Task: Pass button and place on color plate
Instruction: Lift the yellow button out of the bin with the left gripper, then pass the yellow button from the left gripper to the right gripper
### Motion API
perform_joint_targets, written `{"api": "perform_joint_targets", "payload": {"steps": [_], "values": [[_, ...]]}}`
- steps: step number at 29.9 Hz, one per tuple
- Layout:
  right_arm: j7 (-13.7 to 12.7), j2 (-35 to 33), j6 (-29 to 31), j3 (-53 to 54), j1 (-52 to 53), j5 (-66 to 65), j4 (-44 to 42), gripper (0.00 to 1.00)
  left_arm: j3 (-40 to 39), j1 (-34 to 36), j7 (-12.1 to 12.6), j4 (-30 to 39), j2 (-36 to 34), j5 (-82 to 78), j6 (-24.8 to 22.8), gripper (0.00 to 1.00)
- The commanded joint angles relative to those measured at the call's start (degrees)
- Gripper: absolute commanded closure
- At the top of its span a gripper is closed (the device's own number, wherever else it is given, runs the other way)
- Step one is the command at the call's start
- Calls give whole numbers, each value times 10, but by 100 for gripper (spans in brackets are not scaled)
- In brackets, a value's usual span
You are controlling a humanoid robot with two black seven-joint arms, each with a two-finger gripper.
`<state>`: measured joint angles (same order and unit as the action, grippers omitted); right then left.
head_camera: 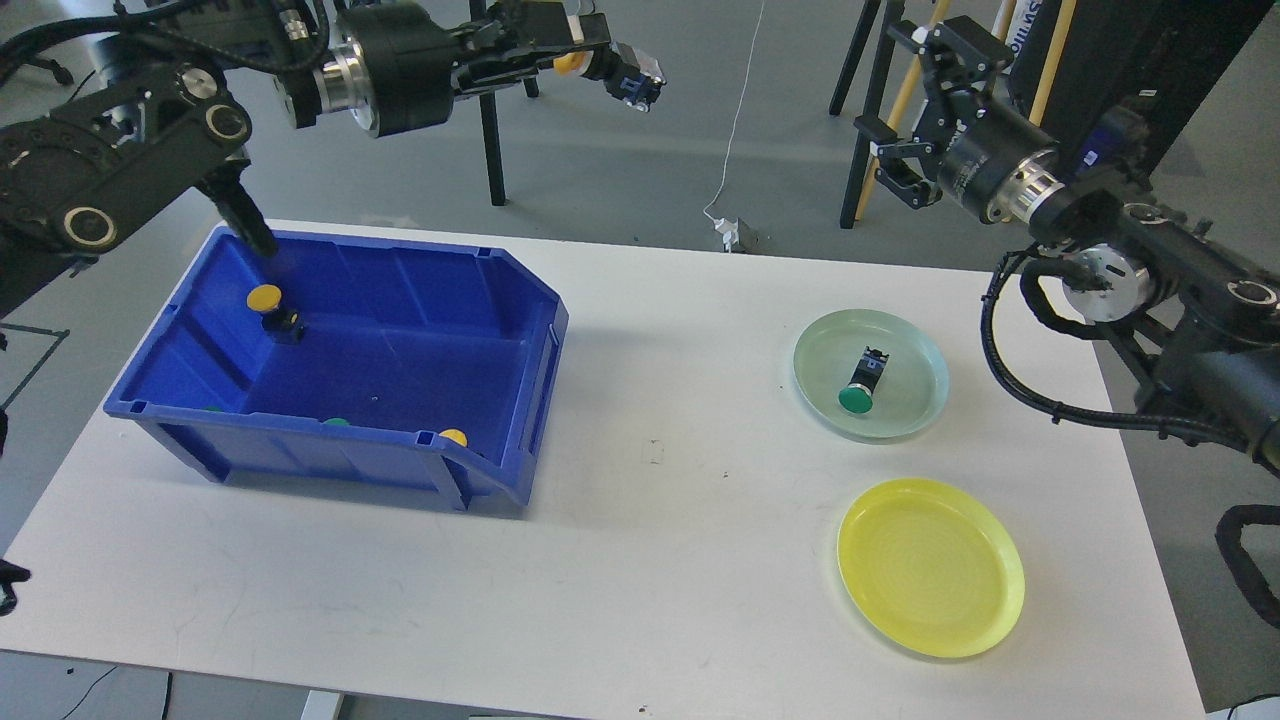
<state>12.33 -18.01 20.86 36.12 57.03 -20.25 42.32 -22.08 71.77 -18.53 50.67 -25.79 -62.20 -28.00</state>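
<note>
My left gripper (572, 48) is raised high above the far edge of the table and is shut on a yellow-capped button (568, 63), whose dark body (634, 79) sticks out to the right. My right gripper (900, 115) is raised beyond the table's far right edge, open and empty, well apart from the left one. The yellow plate (985, 600) lies at the front right with nothing on it. The pale green plate (915, 345) behind it holds a green-capped button (858, 390) lying on its side.
A blue bin (400, 290) stands on the left of the white table (650, 560). It holds a yellow button (267, 303) near its back left, and a yellow cap (453, 437) and a green cap (336, 422) along its front wall. Chair and stand legs are behind the table.
</note>
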Motion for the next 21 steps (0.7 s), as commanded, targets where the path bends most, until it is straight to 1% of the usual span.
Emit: {"api": "perform_joint_targets", "payload": {"steps": [1,6,12,21], "values": [[-4,27,-3,3,9,6,17,9,-15,11,-2,-48,46,10,0,93],[-4,32,-22,5,8,6,57,9,-15,17,-4,-73,62,28,0,93],[-4,35,-21,12,8,8,59,9,-16,17,-5,-79,66,31,0,93],[-5,74,-23,11,12,12,53,9,-16,30,-4,-79,92,46,0,93]]}}
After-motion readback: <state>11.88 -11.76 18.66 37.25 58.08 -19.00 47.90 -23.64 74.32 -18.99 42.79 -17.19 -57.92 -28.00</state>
